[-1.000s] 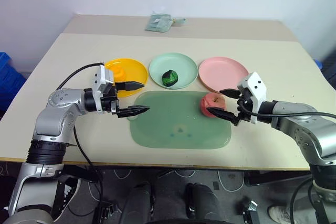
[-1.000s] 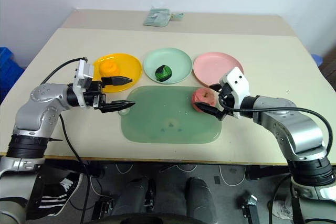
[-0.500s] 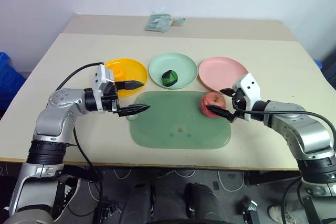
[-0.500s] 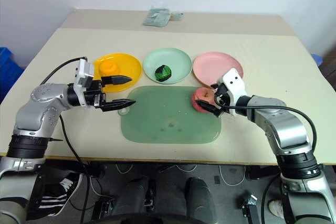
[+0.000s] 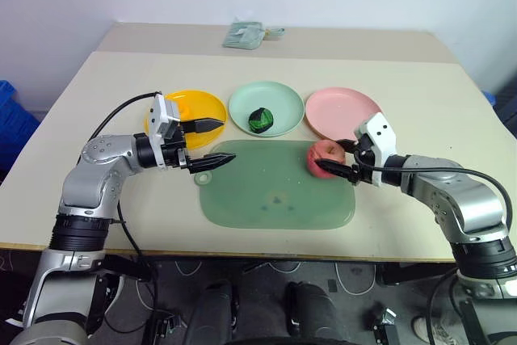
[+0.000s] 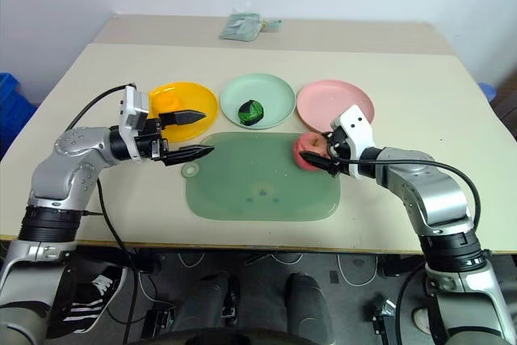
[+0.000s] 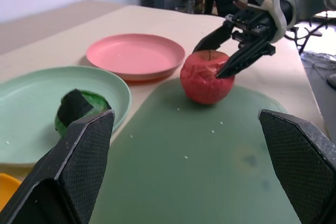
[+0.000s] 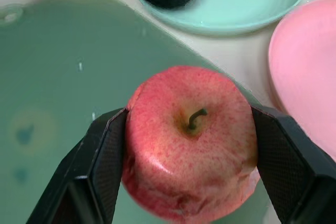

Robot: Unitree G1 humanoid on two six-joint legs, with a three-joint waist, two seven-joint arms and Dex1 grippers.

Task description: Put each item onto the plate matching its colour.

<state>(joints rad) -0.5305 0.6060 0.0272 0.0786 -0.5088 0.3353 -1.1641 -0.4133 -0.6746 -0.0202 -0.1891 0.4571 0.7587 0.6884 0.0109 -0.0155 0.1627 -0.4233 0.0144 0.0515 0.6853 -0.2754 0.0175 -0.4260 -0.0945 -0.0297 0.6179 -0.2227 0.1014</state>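
Note:
The pinkish-red apple (image 5: 325, 153) sits on the far right corner of the green mat (image 5: 266, 191). My right gripper (image 5: 329, 157) is shut on the apple, one finger pressed against each side (image 8: 107, 156). The left gripper (image 5: 220, 141) hangs open over the mat's left edge, nothing between its fingers (image 7: 68, 182). An orange fruit (image 6: 167, 101) lies on the yellow plate (image 5: 206, 107). A dark green-and-black ball (image 5: 260, 119) rests on the mint green plate (image 5: 242, 98). The pink plate (image 5: 343, 111), just behind the apple, holds nothing.
The three plates stand in a row behind the mat on a beige table. A folded pale green cloth (image 5: 246, 34) lies at the table's far edge. Bare tabletop (image 5: 436, 119) stretches to the right of the pink plate.
My right gripper has slid in around the apple and shut on it. The left gripper stays open in about the same place.

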